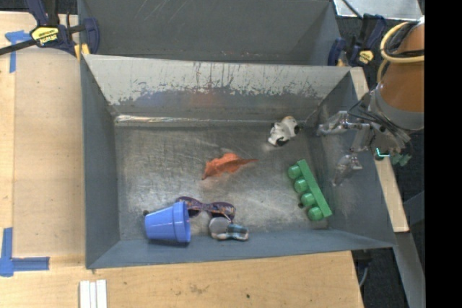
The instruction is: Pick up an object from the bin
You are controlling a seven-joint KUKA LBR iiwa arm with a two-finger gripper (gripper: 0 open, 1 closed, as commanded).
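My gripper [339, 150] hangs over the bin's right slope, its two metal fingers apart and nothing between them. Just below and left of it lies a green studded block [309, 191], set diagonally along the foot of the right wall. A small white and grey toy [283, 130] rests to the gripper's left, near the back right corner of the floor. The gripper touches neither of them.
An orange toy figure [225, 165] lies mid-floor. Along the front wall sit a blue cup [168, 222] on its side, a pair of purple patterned sunglasses [209, 208] and a small grey-blue piece [227, 230]. The arm's orange cover stands above the right rim.
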